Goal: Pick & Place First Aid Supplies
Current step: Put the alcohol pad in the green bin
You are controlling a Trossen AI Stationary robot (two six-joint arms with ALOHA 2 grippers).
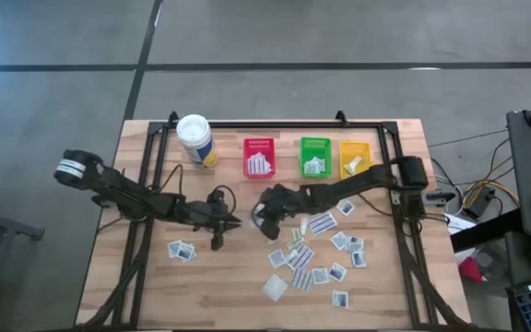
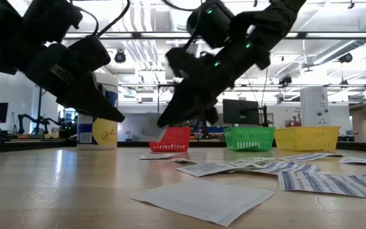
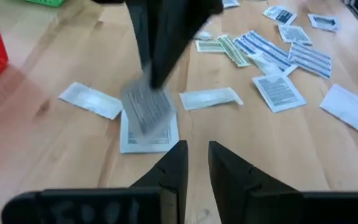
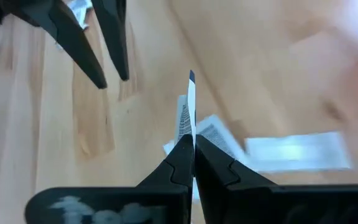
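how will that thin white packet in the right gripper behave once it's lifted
Pinched edge-on in the right gripper, the packet stands upright, so it is probably fairly stiff. It looks paper-thin, so likely very light. With so narrow a pinch, it might slip or swing.

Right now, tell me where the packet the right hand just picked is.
The packet is pinched edge-on in the right hand, lifted just above the table's middle, below the red bin in the high view, facing the left hand.
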